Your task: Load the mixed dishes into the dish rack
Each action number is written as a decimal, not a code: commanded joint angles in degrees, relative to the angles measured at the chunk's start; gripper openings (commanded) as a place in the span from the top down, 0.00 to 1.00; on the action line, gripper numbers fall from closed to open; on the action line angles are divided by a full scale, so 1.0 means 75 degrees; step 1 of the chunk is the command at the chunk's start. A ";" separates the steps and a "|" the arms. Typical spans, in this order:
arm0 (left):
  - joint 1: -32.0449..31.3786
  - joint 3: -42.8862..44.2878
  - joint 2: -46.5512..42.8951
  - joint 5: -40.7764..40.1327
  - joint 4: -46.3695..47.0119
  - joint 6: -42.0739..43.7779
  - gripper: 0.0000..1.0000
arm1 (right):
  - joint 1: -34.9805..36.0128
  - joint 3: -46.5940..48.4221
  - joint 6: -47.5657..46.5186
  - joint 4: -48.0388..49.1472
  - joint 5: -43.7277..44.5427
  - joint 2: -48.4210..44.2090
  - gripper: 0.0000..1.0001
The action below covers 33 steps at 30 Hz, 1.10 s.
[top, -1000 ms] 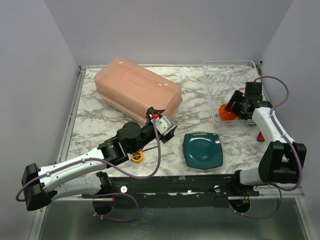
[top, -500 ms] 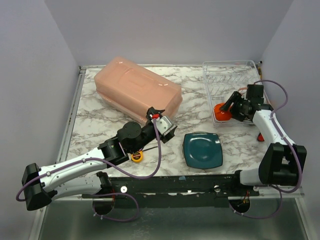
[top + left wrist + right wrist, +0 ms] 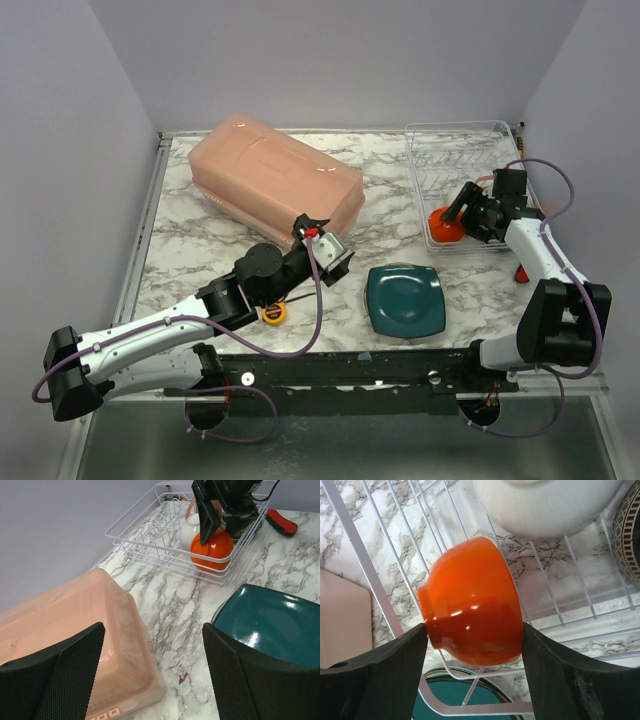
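Right gripper [image 3: 474,645] opening around orange bowl [image 3: 470,600], low in dish rack [image 3: 455,127]; white bowl [image 3: 545,505] just beyond fingertips. Left gripper [image 3: 152,675] spread apart; teal plate [image 3: 270,625] beside its right finger.

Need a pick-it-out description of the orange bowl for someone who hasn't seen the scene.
Find the white wire dish rack at the far right corner of the marble table. At its near-left end, the orange bowl sits tilted between the fingers of the right end effector. It is the only glossy orange piece: the white bowl is beside it, and the teal plate lies outside the rack.
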 commanded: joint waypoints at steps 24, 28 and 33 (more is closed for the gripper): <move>-0.0059 0.0195 0.0104 0.0324 -0.0059 -0.0107 0.20 | 0.0015 0.0124 -0.0063 -0.0291 0.0822 -0.0055 0.23; -0.0069 0.0179 0.0098 0.0279 -0.0062 -0.0060 0.20 | 0.0009 0.0120 0.0022 -0.0357 0.1144 0.0304 0.23; -0.0070 0.0188 0.0076 0.0302 -0.0050 -0.0060 0.20 | -0.0192 -0.0319 0.0256 -0.0105 0.1451 0.0405 0.52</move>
